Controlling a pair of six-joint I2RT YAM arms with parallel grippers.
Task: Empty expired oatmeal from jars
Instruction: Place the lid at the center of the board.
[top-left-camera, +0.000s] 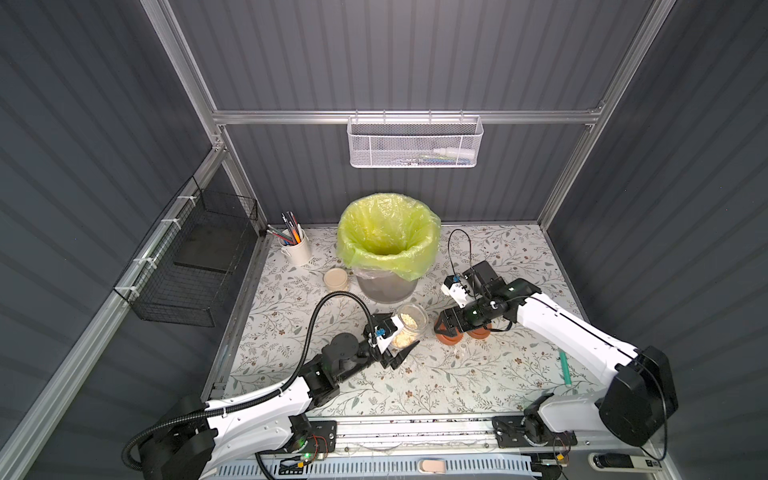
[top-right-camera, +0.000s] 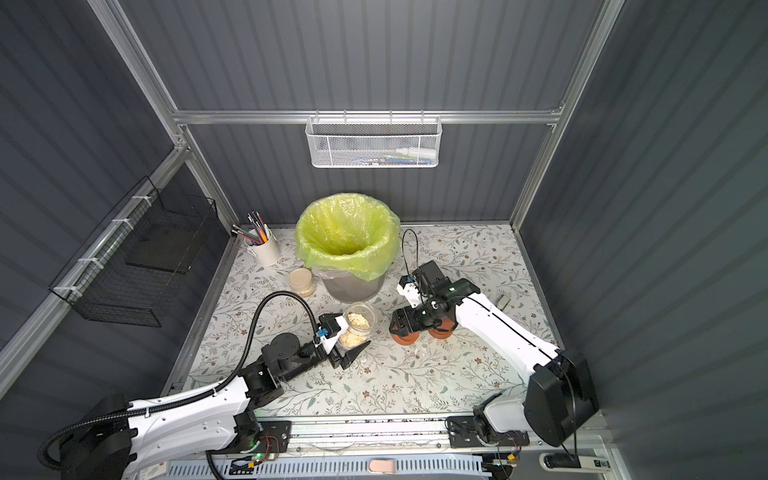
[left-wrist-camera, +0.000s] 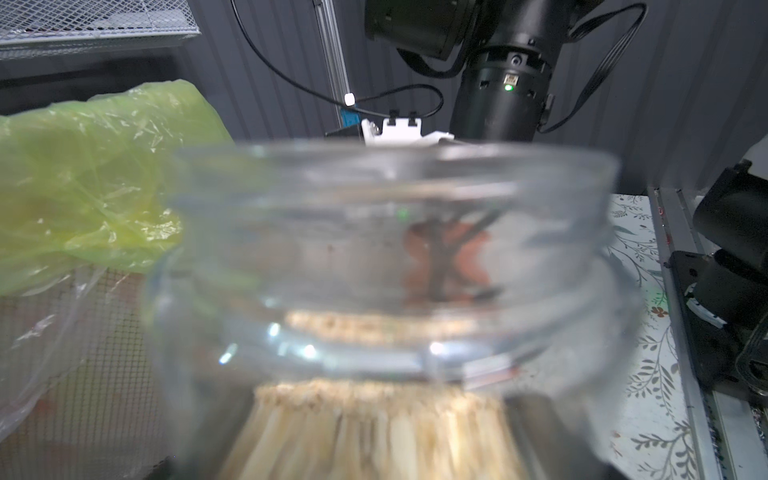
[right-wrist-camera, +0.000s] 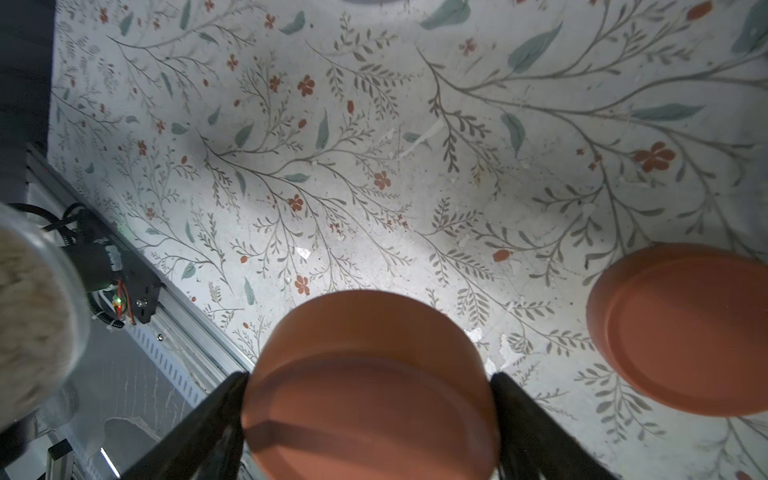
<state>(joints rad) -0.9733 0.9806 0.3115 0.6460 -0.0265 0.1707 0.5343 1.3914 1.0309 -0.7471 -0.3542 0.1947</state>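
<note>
The left gripper (top-left-camera: 399, 337) is clamped around an open clear glass jar (top-left-camera: 412, 322), which is held with its mouth upward. Pale beige oatmeal flakes (left-wrist-camera: 374, 428) are heaped in the jar's lower part, and its upper part is left bare. The right gripper (right-wrist-camera: 370, 376) is closed on a round terracotta-brown screw lid (right-wrist-camera: 365, 332), with a black finger (right-wrist-camera: 216, 415) pressed against each side of it. A second terracotta-brown lid (right-wrist-camera: 681, 328) is laid flat on the floral-printed tabletop (right-wrist-camera: 374, 166), near the gripped one but apart from it. Beyond the held jar a grey mesh bin (top-left-camera: 386, 289) is stood, lined with a yellow-green plastic bag (top-left-camera: 388, 224) whose mouth is spread open. The bottom of the bag lies in shadow, so what has been tipped in cannot be made out. A small glass jar closed with a cream lid (top-left-camera: 336, 279) is set upright just to the left of the bin, and oatmeal is seen through its wall. A white cup filled with pens (top-left-camera: 296, 249) is placed in the far left corner.
</note>
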